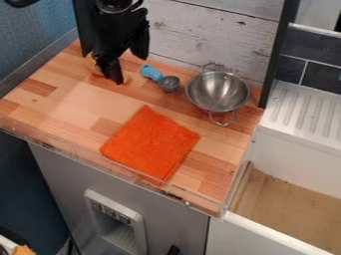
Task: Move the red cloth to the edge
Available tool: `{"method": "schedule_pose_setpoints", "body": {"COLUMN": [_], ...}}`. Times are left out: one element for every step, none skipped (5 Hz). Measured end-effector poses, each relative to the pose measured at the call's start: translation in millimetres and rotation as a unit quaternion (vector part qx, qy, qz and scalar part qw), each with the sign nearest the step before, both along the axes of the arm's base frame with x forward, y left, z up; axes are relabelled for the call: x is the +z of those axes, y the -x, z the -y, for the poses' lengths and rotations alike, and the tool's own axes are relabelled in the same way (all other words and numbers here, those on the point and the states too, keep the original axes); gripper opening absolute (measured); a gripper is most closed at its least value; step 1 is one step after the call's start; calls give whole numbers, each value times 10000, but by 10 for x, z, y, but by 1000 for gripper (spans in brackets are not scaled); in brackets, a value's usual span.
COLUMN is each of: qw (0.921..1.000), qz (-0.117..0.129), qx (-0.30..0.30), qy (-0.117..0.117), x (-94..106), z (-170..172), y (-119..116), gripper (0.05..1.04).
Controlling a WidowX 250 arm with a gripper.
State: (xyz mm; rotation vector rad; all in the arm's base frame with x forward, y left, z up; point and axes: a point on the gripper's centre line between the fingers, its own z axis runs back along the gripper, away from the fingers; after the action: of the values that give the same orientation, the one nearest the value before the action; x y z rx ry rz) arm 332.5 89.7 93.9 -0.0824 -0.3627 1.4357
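The gripper [130, 69] hangs over the back left of the wooden counter, its two fingers apart with nothing held between them. The red cloth [150, 143], bright orange-red and folded roughly square, lies flat on the counter in front of the gripper and to its right. Its lowest corner lies close to the clear lip along the counter's front edge. The gripper and the cloth are well apart.
A metal bowl [218, 91] with wire handles stands at the back right. Between it and the gripper lies a grey scoop with a blue handle [151, 72]. A tan object [92, 63] is partly hidden behind the gripper. The sink basin [286, 199] is at the right.
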Motion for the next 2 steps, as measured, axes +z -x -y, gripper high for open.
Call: {"method": "schedule_pose_setpoints", "body": {"qw": [9998,9996], "qz": [-114,-96], "qx": [74,226], "qy": [141,150], "x": [-148,-211], "z": [155,276], "y": [157,261], "gripper": [1000,1000]}}
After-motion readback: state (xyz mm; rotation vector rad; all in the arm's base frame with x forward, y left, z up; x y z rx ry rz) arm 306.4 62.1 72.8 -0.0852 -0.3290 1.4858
